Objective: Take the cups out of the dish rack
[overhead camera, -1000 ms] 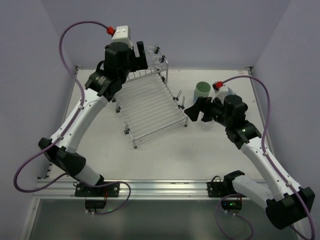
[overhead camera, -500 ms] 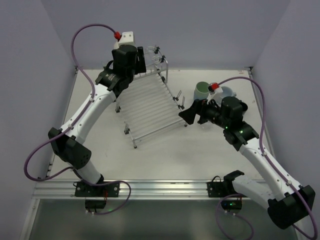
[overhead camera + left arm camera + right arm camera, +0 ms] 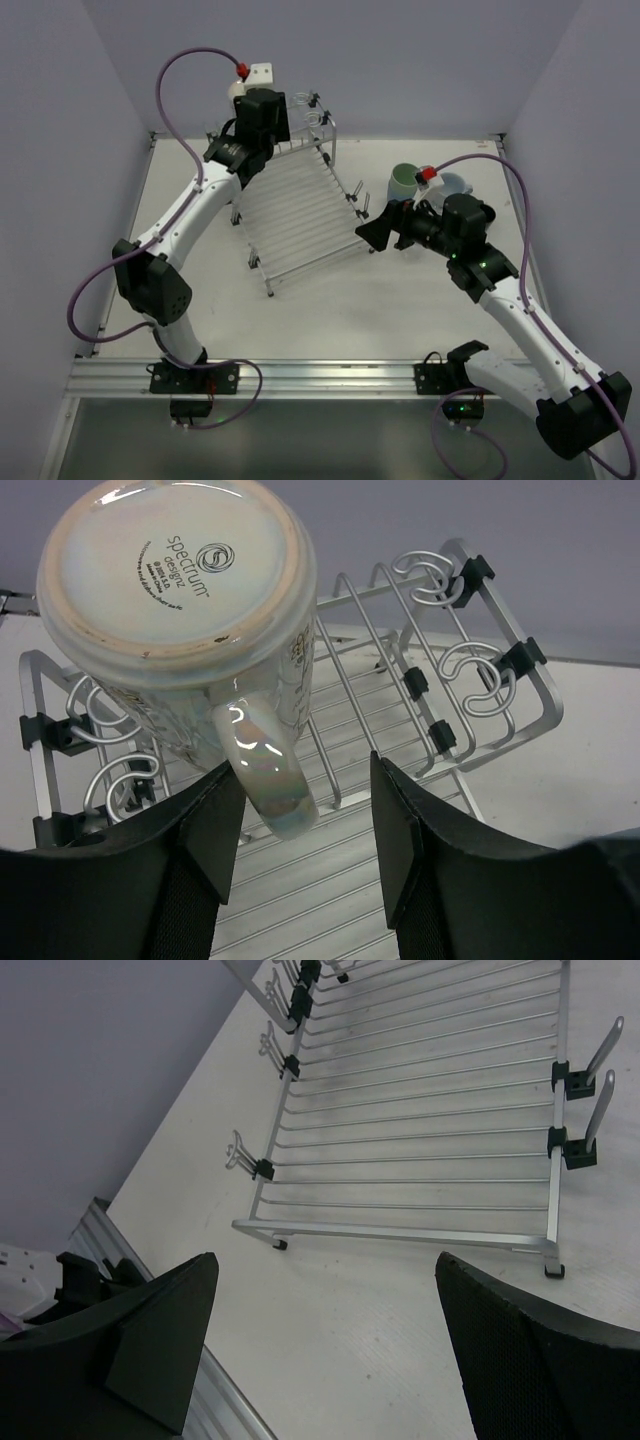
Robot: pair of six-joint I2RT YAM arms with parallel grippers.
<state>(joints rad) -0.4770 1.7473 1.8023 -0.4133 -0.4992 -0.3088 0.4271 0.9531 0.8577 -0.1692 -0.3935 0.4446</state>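
The silver wire dish rack (image 3: 300,210) stands at the table's middle. In the left wrist view a pale grey mug (image 3: 175,580) sits upside down at the rack's (image 3: 470,670) raised back rail, its handle (image 3: 268,770) pointing down. My left gripper (image 3: 305,820) is open; the handle's lower end hangs between its fingers, close to the left finger and not gripped. In the top view this gripper (image 3: 280,118) hovers over the rack's back left corner and hides the mug. My right gripper (image 3: 375,232) is open and empty beside the rack's right edge. A pale green tumbler (image 3: 404,180) and a light blue tumbler (image 3: 456,184) stand on the table behind it.
Coiled wire loops (image 3: 470,670) line the rack's back rail. The right wrist view shows the rack's sloping rods (image 3: 420,1110) without cups, and bare table (image 3: 380,1360) under the right gripper (image 3: 325,1265). Walls close in the table on the left, back and right.
The left arm has lowered its gripper over the rack's back rail. The right gripper shifted a little left toward the rack, then held still.
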